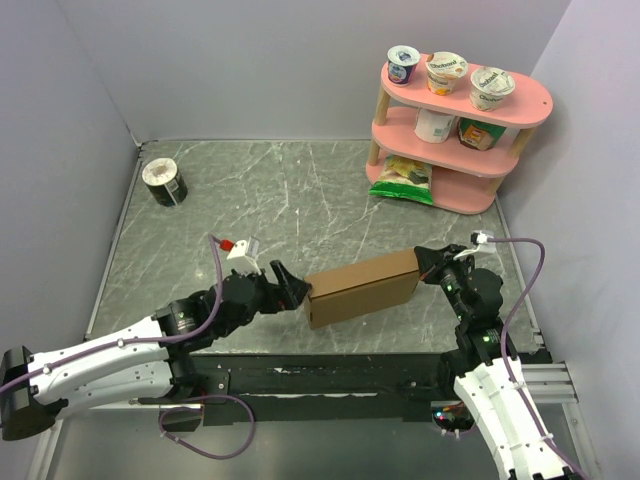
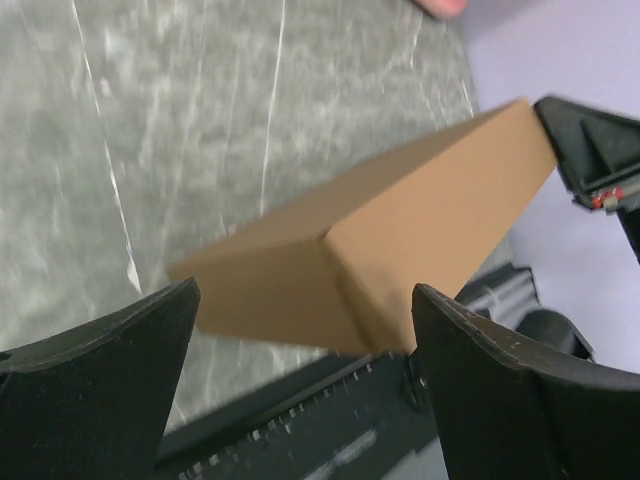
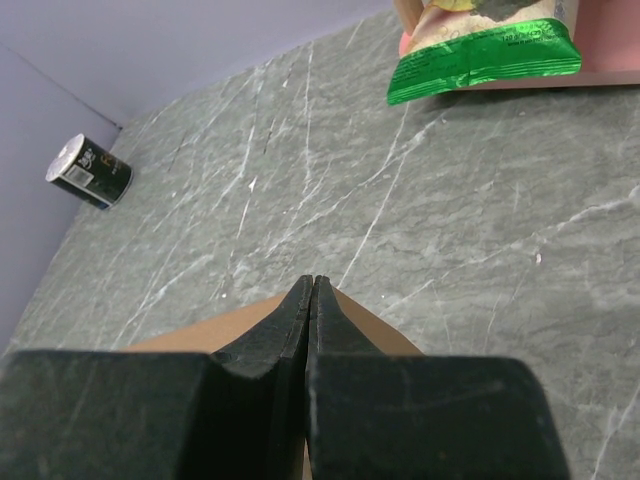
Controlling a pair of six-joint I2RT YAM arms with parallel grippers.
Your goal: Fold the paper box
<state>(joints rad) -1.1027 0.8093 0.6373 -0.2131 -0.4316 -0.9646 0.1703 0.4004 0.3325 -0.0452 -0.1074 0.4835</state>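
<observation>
The paper box point(image 1: 360, 288) is a closed, shallow brown cardboard box lying aslant near the table's front edge. My left gripper point(image 1: 292, 287) is open at the box's left end, one fingertip against that end. In the left wrist view the box point(image 2: 400, 230) lies just beyond my spread fingers point(image 2: 110, 350), with nothing between them. My right gripper point(image 1: 427, 263) is shut at the box's right end. In the right wrist view its fingertips point(image 3: 312, 288) are pressed together over the box's brown top point(image 3: 200, 335), with nothing visible between them.
A pink three-tier shelf point(image 1: 520, 100) with yogurt cups point(image 1: 446, 72) stands at the back right. A green snack bag point(image 1: 402, 180) lies at its foot and shows in the right wrist view point(image 3: 480, 55). A dark can point(image 1: 163, 181) lies at the back left.
</observation>
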